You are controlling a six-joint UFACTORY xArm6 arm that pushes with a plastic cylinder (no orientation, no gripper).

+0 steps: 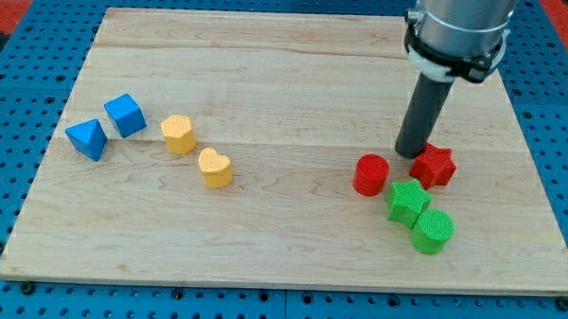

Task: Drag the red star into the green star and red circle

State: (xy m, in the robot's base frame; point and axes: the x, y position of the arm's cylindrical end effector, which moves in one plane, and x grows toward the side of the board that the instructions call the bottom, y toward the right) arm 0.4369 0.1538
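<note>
The red star (434,166) lies at the view's right on the wooden board, just right of the red circle (371,174) and just above the green star (408,202). The red star nearly touches the green star; a small gap separates it from the red circle. My tip (412,153) rests on the board at the red star's upper left edge, between it and the red circle, touching or almost touching the star.
A green circle (432,231) sits against the green star's lower right. At the view's left lie a blue triangle (87,138), a blue cube (125,114), a yellow hexagon-like block (179,134) and a yellow heart (215,167). The board's right edge (539,178) is near the red star.
</note>
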